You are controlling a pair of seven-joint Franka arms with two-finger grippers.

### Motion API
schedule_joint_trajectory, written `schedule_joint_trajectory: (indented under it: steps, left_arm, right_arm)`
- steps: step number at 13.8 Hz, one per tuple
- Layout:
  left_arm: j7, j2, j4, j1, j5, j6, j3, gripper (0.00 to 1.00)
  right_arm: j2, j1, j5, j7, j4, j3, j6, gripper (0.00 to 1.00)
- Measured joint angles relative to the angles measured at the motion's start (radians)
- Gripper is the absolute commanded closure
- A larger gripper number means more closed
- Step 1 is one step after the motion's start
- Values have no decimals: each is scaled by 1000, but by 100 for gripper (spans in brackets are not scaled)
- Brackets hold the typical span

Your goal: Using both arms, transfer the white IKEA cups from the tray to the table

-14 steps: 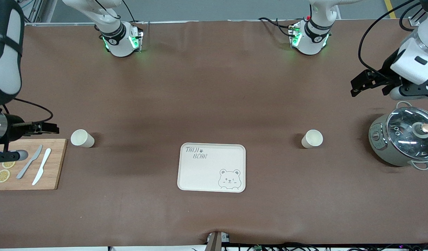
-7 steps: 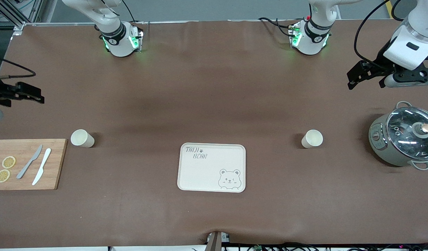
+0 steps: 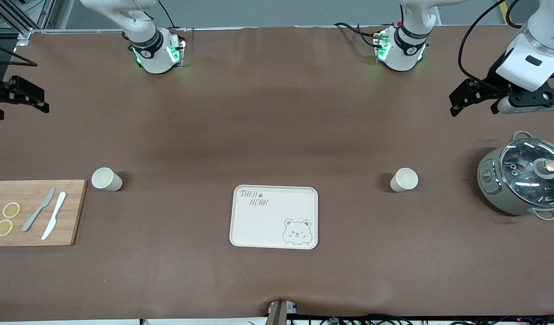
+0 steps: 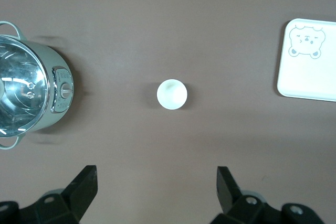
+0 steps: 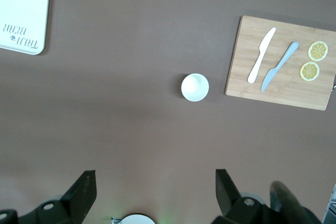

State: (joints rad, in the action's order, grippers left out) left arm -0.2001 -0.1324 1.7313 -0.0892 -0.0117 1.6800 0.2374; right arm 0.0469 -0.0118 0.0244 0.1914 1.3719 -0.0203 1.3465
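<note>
Two white cups stand upright on the brown table, one [image 3: 106,178] toward the right arm's end beside the cutting board, one [image 3: 404,179] toward the left arm's end between the tray and the pot. The bear-printed tray [image 3: 274,216] lies empty between them. My left gripper [image 3: 454,104] is open and empty, high over bare table at its end; its wrist view shows its open jaws [image 4: 156,182] well apart from the cup [image 4: 171,94]. My right gripper [image 3: 43,100] is open and empty, high over bare table at its end; its jaws [image 5: 155,184] are apart from the other cup [image 5: 195,87].
A grey-green pot with a glass lid [image 3: 523,180] stands at the left arm's end. A wooden cutting board [image 3: 33,212] with two knives and lemon slices lies at the right arm's end. The arm bases [image 3: 156,52] [image 3: 401,49] stand at the table's edge.
My right gripper has lifted off from over the cutting board and moved toward the robots' edge of the table. My left gripper moved slightly the same way, away from the pot. The cups have not moved.
</note>
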Motion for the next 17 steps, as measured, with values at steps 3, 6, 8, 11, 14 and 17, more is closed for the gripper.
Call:
schedule_joint_trajectory:
  steps: [3, 6, 8, 11, 14, 17]
  left_arm:
    - [0, 1, 1, -2, 0, 2, -1, 0]
    - [0, 2, 2, -3, 0, 3, -3, 0]
    - [0, 2, 3, -3, 0, 3, -5, 0]
    - [0, 2, 3, -3, 0, 4, -6, 0]
    - [0, 3, 3, -4, 0, 6, -7, 0]
    - [0, 4, 3, -4, 0, 9, -7, 0]
  right_arm:
    - [-74, 6, -19, 0, 118, -3, 67, 0]
    - [-139, 28, -30, 0, 235, -6, 132, 0]
    - [-151, 40, -39, -10, 250, -8, 137, 0]
    - [-153, 47, -40, -91, 248, -6, 145, 0]
    - [-153, 47, -39, -110, 238, -3, 153, 0]
    - [-152, 47, -26, -112, 214, -3, 154, 0]
